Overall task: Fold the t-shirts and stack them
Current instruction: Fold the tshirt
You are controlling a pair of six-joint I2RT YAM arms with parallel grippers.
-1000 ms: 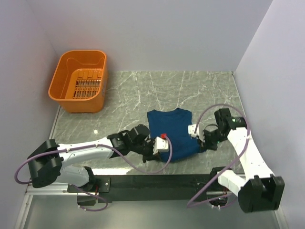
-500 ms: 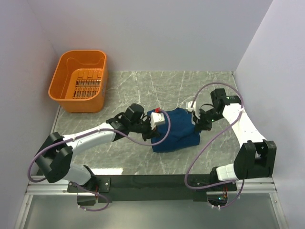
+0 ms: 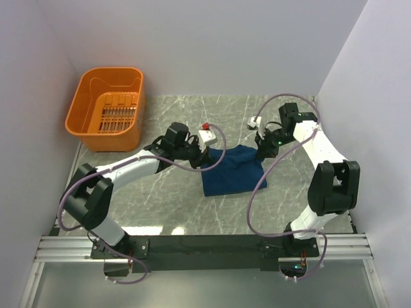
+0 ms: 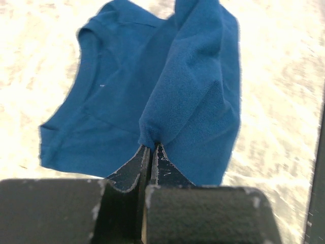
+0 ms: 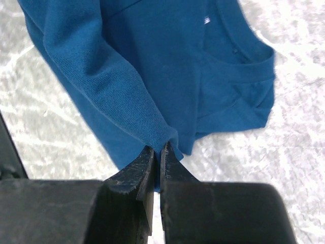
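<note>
Blue t-shirt (image 3: 231, 176) — both end effectors (image 4: 151, 150) (image 5: 158, 152) pinching.

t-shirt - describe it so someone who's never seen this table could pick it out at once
On the grey marbled table, look to its middle. The dark blue t-shirt lies there, with the left pincer and right pincer each shut on its cloth. It is the only fabric; its one neighbour, the orange basket, stands at the far left corner.
</note>
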